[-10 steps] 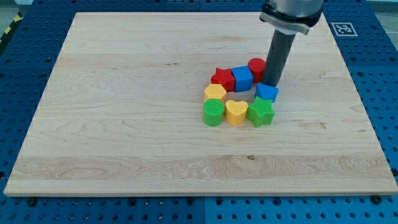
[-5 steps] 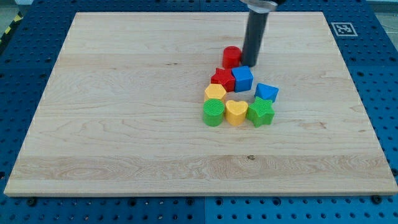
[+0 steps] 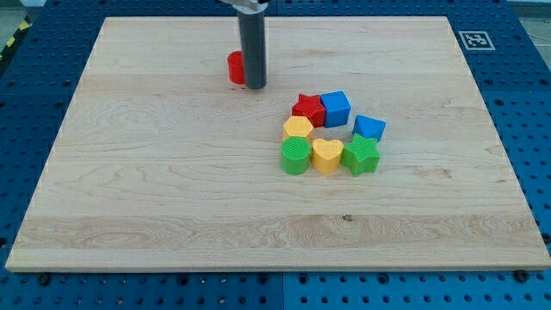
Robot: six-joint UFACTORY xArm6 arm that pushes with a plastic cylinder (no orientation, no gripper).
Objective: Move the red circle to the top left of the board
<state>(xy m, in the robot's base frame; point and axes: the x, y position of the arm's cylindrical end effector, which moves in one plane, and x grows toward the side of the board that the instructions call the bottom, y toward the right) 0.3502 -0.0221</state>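
Wooden board: my tip touches red circle; cluster well apart.

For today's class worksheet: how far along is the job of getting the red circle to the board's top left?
Done: the red circle is clear of the block cluster, which sits right of centre around the yellow heart. In hand: my tip touches the circle's right side. Left: the circle lies in the upper middle and must go further left and up.

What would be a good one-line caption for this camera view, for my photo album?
My tip presses the red circle's right side on the wooden board, away from the other blocks.
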